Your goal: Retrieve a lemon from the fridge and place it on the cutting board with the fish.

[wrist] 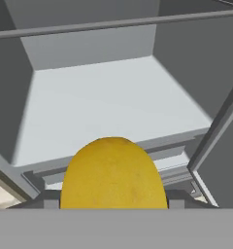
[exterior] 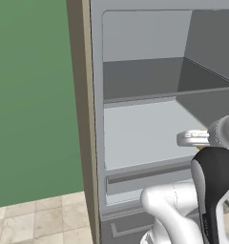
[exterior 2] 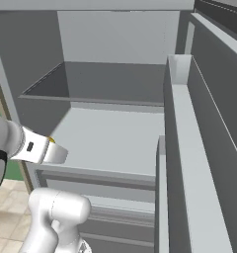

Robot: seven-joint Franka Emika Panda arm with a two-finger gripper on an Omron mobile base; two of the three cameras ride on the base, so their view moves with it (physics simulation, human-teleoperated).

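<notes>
Lemon (wrist: pixel 113 174) held between the gripper (wrist: pixel 111 203) fingers — just outside the open fridge (exterior: pixel 135 143).

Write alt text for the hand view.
A yellow lemon sits between the gripper's grey fingertips, close to the camera. Behind it lies the open fridge, with a pale grey shelf and grey inner walls.

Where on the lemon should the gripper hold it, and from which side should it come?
Across the lemon's narrow middle, one finger on each long flank, coming in square to its length. It is oval, so the middle is the shortest span. The gripper appears closed on it this way.
</notes>
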